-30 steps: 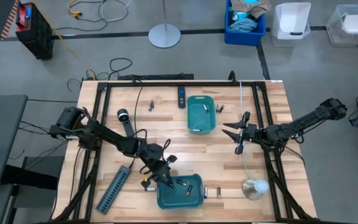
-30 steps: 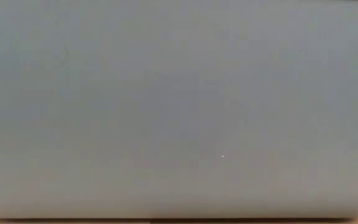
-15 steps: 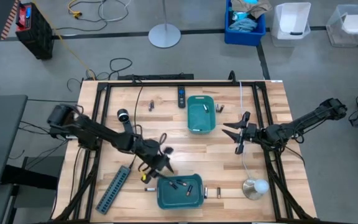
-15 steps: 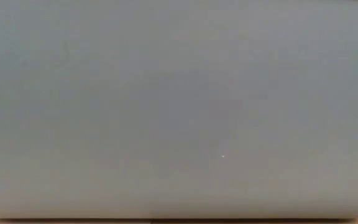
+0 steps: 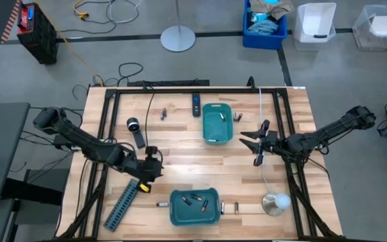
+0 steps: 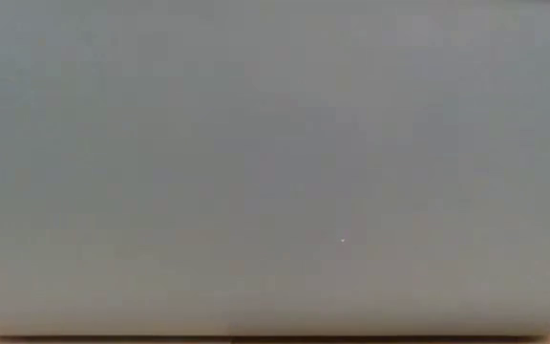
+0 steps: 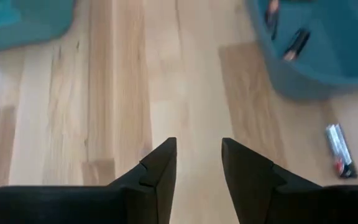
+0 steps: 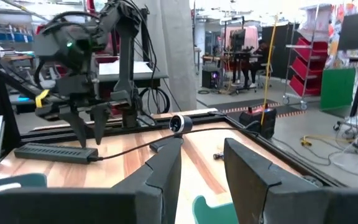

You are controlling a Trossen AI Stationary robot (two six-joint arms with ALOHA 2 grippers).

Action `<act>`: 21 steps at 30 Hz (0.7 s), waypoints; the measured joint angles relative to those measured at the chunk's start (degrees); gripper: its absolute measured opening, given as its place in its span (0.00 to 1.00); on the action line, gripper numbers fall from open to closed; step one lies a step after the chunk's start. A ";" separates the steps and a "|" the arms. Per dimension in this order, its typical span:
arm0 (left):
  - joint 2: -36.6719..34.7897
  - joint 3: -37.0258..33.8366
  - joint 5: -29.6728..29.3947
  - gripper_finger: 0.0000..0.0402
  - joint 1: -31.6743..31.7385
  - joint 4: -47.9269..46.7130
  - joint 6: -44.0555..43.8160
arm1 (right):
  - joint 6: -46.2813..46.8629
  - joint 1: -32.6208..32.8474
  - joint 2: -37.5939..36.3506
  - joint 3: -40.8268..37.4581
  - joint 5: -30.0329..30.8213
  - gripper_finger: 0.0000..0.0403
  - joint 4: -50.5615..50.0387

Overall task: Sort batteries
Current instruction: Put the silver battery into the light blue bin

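Two teal bins sit on the tabletop (image 5: 200, 158): the near bin (image 5: 195, 206) at about six o'clock from the centre holds three or four batteries (image 5: 192, 199), and the far bin (image 5: 217, 123) at twelve o'clock shows one pale item I cannot identify. Loose batteries lie outside them: one (image 5: 161, 203) touching-close at the near bin's nine o'clock side, a pair (image 5: 228, 207) just off its three o'clock side, one (image 5: 163, 115) up at eleven o'clock and two (image 5: 237, 117) just beside the far bin's three o'clock edge. The left claw (image 5: 154, 168) hangs at about eight o'clock, near the grey power strip (image 5: 122, 204), with its fingers spread and nothing between them. The right claw (image 5: 252, 144) waits at three o'clock, also spread and empty. I judge the step to be the gap between a drop and the next pick, with sorting partly done. The next move would call for lowering the left claw over the nearest loose battery, lining the fingers across its length since such a small cylinder will likely roll. From the left wrist, the left claw (image 7: 197, 163) looks over bare wood, and the near bin (image 7: 328, 56) and a silvery battery (image 7: 339, 147) show closer than from overhead. From the right wrist, its own claw (image 8: 201, 171) frames the left arm and a small webcam (image 8: 179, 124) across the tabletop, with a person far back in the room. At table height nothing shows but flat grey.
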 joint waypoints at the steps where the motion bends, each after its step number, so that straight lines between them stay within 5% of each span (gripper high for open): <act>1: 0.15 0.00 -0.63 0.30 -0.71 -1.14 -1.43 | 0.40 -0.20 0.70 0.80 0.02 0.34 -0.76; 6: 0.90 -1.70 -2.08 0.30 -3.91 -2.52 -5.42 | 0.85 -0.33 6.21 5.28 0.00 0.34 -3.42; 12: -0.16 -11.69 -1.86 0.30 -4.41 14.11 -3.85 | 0.73 -0.69 15.91 12.62 -0.50 0.34 -3.68; 21: -15.04 -22.88 -0.88 0.30 2.09 32.58 4.64 | -3.29 -0.77 36.49 31.52 -2.66 0.34 -6.36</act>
